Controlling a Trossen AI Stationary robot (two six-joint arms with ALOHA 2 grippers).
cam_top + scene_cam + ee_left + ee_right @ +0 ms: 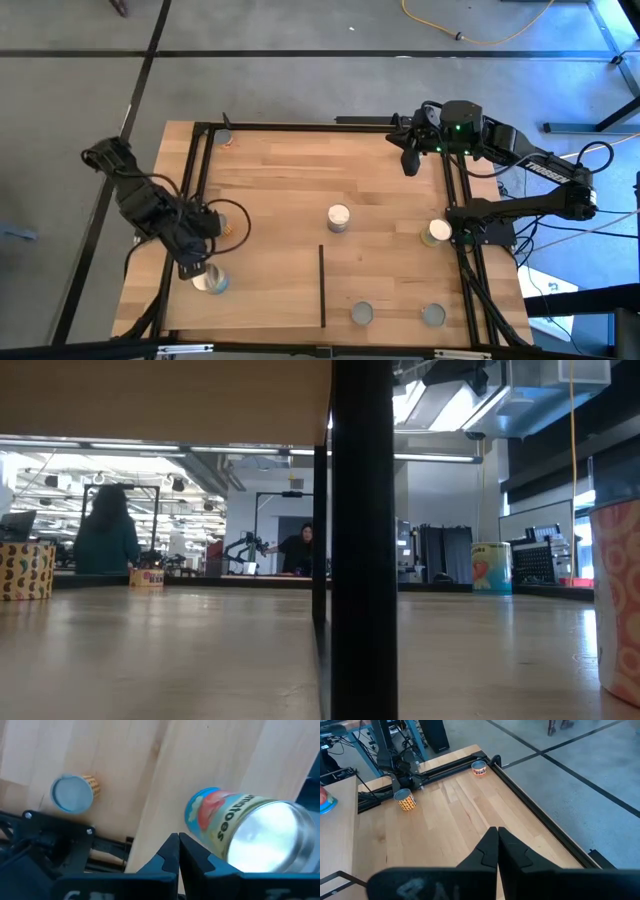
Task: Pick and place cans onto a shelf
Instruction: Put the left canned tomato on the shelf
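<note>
My left gripper (pixel 190 268) (pixel 179 851) is shut at the table's near left, pointing steeply down beside a grey-topped can (pixel 211 282) with a blue tomato label (pixel 235 827). That can stands upright on the pale shelf panel (pixel 268 295), which is edged by a thin black strip (pixel 322 285). I see no contact between the fingers and the can. A cream-topped can (pixel 338 217) stands mid-table and another (pixel 437 232) stands by the right rail. Two grey-topped cans (pixel 362 314) (pixel 432 315) stand near the front edge. My right gripper (pixel 409 160) (pixel 497 837) hovers shut over the far right corner.
A black metal frame (pixel 330 126) runs around the table. An orange-labelled can (pixel 75 793) (pixel 405 800) stands by the left rail behind my left arm. Another can (pixel 225 138) (pixel 479 768) sits in the far left corner. People show in the room beyond the table (pixel 105 530).
</note>
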